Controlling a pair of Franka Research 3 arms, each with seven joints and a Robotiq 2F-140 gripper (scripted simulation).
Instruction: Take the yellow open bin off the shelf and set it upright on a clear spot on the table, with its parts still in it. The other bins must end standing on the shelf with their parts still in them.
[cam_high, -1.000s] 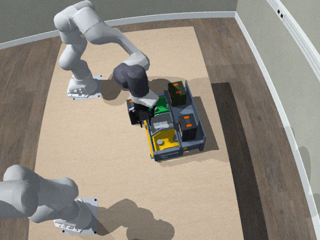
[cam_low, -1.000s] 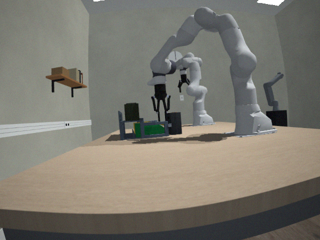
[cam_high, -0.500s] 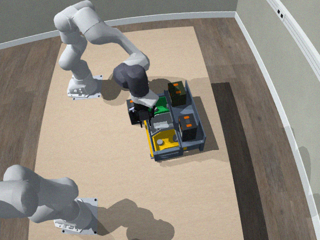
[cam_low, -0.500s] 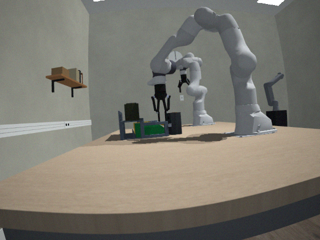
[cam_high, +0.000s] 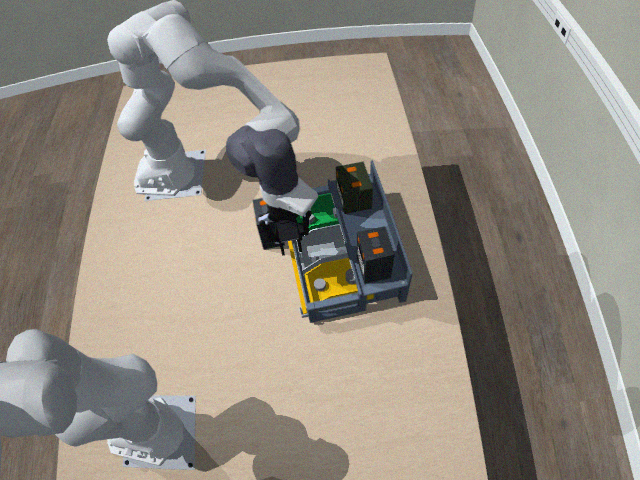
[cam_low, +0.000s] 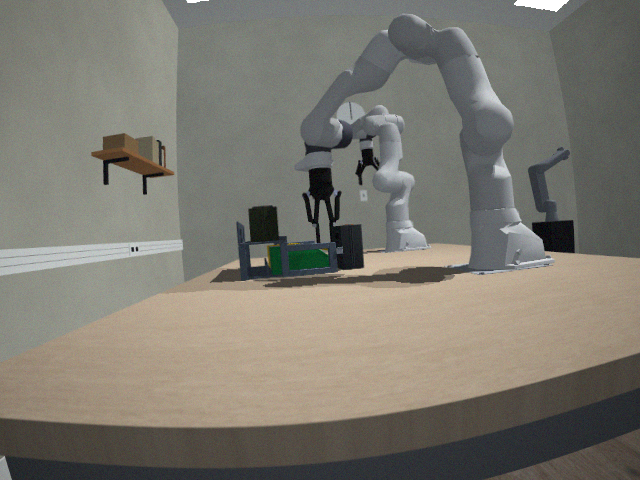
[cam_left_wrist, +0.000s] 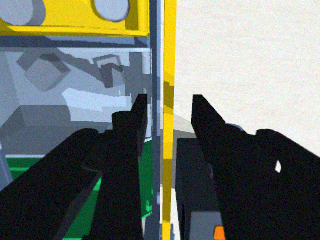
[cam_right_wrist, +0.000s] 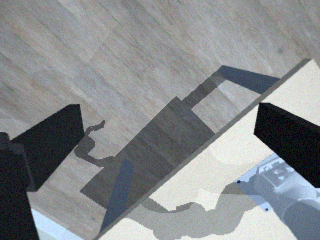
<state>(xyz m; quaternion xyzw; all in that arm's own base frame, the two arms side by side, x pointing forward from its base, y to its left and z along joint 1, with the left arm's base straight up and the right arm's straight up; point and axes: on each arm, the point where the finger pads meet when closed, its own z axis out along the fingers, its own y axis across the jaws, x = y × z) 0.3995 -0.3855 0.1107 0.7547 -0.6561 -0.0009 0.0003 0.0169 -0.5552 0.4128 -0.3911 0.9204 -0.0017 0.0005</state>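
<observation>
The yellow bin (cam_high: 337, 290) (cam_left_wrist: 65, 15) stands in the near end of the shelf (cam_high: 337, 312) (cam_low: 242, 260), with round grey parts in it. A grey bin (cam_high: 324, 235) (cam_left_wrist: 40, 132) holding parts and a green bin (cam_high: 324, 202) (cam_low: 307, 259) stand beside it in a row. A thin yellow bar (cam_high: 296, 276) (cam_left_wrist: 169, 142) runs along the shelf's open front. My left gripper (cam_high: 291, 248) (cam_low: 325, 240) (cam_left_wrist: 169, 108) is partly open, fingertips either side of the bar in the left wrist view, without visible contact. My right gripper (cam_low: 369, 175) (cam_right_wrist: 169, 119) is wide open, empty and far from the shelf.
A dark box (cam_high: 261, 228) (cam_low: 352, 245) with orange marks stands on the table before the shelf's green-bin end, close to my left gripper. Two similar boxes, one (cam_high: 355, 191) (cam_low: 263, 224) and another (cam_high: 376, 258), stand on the shelf's rear level. The table (cam_high: 206, 299) extends around the shelf.
</observation>
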